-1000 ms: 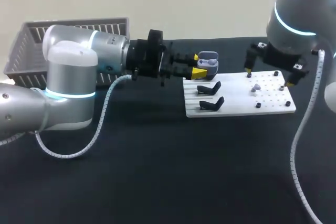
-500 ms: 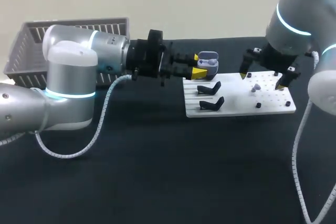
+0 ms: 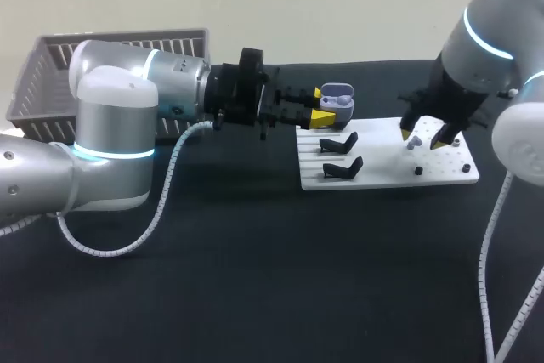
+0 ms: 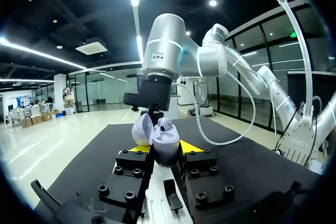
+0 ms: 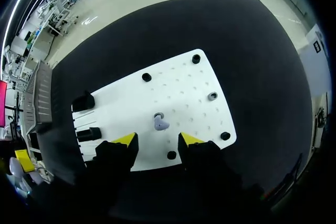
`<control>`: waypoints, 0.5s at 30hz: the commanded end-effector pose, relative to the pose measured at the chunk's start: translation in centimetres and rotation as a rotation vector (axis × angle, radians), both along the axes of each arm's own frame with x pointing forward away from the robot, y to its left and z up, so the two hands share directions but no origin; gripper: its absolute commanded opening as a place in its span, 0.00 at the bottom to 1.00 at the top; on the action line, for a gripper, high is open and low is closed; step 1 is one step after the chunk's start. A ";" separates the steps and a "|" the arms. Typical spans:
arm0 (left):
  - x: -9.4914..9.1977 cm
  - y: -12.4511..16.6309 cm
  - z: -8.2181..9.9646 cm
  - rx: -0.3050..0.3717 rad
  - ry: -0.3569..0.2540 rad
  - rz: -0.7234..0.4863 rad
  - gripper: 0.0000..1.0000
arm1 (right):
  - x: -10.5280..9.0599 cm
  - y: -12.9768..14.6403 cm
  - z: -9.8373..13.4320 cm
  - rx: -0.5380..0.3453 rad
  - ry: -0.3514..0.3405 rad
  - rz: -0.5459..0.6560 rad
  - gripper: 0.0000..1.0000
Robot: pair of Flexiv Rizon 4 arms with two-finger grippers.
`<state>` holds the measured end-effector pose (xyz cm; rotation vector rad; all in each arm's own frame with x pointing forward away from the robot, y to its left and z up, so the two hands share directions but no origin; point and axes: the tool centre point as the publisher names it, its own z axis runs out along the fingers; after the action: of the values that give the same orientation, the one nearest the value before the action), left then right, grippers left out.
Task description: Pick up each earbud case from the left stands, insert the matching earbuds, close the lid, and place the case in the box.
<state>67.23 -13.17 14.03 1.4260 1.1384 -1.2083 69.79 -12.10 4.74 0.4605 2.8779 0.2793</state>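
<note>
The left gripper [image 3: 320, 106] clamps the open lavender plastic earbud case [image 3: 337, 97] from both sides, holding it in the air at about eleven o'clock from the flat white perforated board [image 3: 446, 169]. The case [image 4: 157, 141] sits upright between the yellow tips with its lid tipped back. The right gripper [image 3: 422, 139] hangs low over the board with its fingers spread and nothing in them. A small lavender earbud [image 5: 160, 123] lies on the board just ahead of the gap, touching neither finger. Two black angled stands [image 3: 340, 154] stand empty at the board's nine o'clock edge. The grey slatted plastic basket [image 3: 53, 82] sits far off at nine o'clock.
</note>
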 end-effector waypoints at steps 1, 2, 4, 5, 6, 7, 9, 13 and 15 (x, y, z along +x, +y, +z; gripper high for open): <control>-0.1 0.0 -0.1 -0.002 -0.003 0.003 0.00 | 0.5 -0.2 -0.6 0.015 -0.001 -0.004 0.46; -0.1 0.0 -0.1 -0.002 -0.003 0.003 0.00 | 0.6 -0.2 -0.7 0.018 -0.001 -0.005 0.45; -0.1 0.0 -0.1 -0.002 -0.003 0.003 0.00 | 0.8 -0.3 -0.8 0.022 -0.002 -0.008 0.44; -0.1 0.0 -0.1 -0.002 -0.003 0.003 0.00 | 0.9 -0.3 -0.8 0.024 -0.001 -0.008 0.44; -0.1 0.0 -0.1 -0.002 -0.003 0.003 0.00 | 0.9 -0.3 -0.8 0.023 -0.002 -0.008 0.41; -0.1 0.0 -0.1 -0.002 -0.003 0.003 0.00 | 1.0 -0.4 -0.9 0.025 0.001 -0.011 0.39; -0.1 0.0 -0.1 -0.002 -0.003 0.003 0.00 | 1.1 -0.6 -1.1 0.029 0.005 -0.016 0.36; -0.1 0.0 -0.1 -0.002 -0.003 0.003 0.00 | 1.3 -0.8 -1.3 0.035 0.009 -0.020 0.35; -0.1 0.0 -0.1 -0.002 -0.003 0.003 0.00 | 1.5 -0.8 -1.4 0.037 0.010 -0.021 0.34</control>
<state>67.23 -13.17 14.03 1.4260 1.1384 -1.2083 70.98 -12.87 3.53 0.5002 2.8777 0.3253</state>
